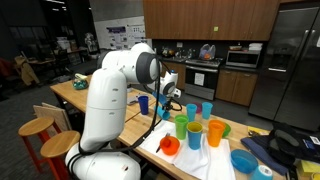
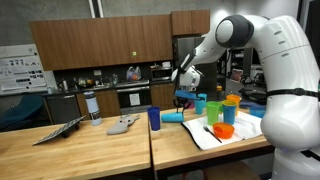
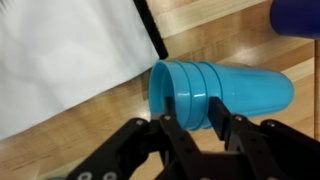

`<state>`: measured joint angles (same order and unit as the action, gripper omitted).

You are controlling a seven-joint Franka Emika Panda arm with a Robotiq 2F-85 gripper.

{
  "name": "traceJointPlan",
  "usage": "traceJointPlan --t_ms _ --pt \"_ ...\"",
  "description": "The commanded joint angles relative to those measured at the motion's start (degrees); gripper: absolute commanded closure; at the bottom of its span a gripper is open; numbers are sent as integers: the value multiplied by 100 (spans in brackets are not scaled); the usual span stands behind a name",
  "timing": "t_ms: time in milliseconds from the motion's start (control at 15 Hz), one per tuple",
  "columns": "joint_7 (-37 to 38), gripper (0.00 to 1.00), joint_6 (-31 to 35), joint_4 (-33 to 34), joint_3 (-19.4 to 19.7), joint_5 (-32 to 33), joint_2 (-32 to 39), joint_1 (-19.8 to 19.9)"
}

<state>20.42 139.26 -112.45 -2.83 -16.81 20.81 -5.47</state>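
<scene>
1. Kitchen cabinets and an oven fill the background in both exterior views, and a long wooden desk runs in front of them.
2. A light-blue cup stack lies on its side on the bare desk, mouth toward the white cloth and just beside its edge.
3. My hand is down at the mouth end of the stack, and its fingers straddle the near wall at the rim.
4. From the wrist view the hand looks closed on that wall, gripping the cup stack, though I can't quite see the contact itself.
5. A dark blue cup stands upright near the stack's closed end, apart from it.
6. On the cloth, a green cup and an orange cup stand upright, with an orange bowl in front of them.
7. In an exterior view the arm reaches down over the desk, with the hand low above the stack.
</scene>
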Motion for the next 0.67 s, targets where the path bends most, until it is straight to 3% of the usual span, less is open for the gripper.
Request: traceJointPlan --t_ms 0,533,600 --pt "-35 87 175 -234 48 259 -328 -51" --pt "-246 87 368 -522 8 581 -1014 -37" --pt "-259 37 317 -542 4 621 -1107 -29"
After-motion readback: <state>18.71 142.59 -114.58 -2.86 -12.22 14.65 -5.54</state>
